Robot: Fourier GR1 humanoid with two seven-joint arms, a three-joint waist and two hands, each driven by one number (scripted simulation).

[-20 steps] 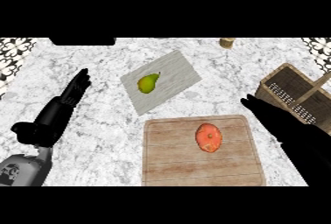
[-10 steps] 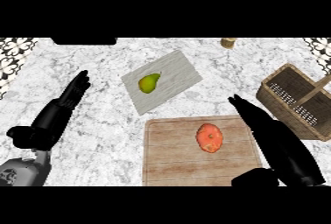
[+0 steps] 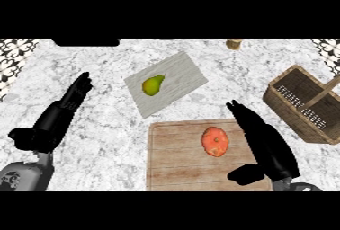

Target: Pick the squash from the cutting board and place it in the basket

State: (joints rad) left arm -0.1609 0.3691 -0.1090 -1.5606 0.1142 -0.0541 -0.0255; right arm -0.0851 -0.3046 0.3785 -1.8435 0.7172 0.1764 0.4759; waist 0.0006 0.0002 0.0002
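marble counter [image 3: 106, 134] | squash [image 3: 215, 141] on cutting board [image 3: 179, 166] | right hand [image 3: 266, 146] released beside

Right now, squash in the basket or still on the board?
On the cutting board. The squash lies there untouched, right hand open beside it; basket holds nothing.

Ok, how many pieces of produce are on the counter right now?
2. The orange squash lies on the wooden cutting board, beside the right hand. A green pear sits on the grey mat behind it. None appears hidden.
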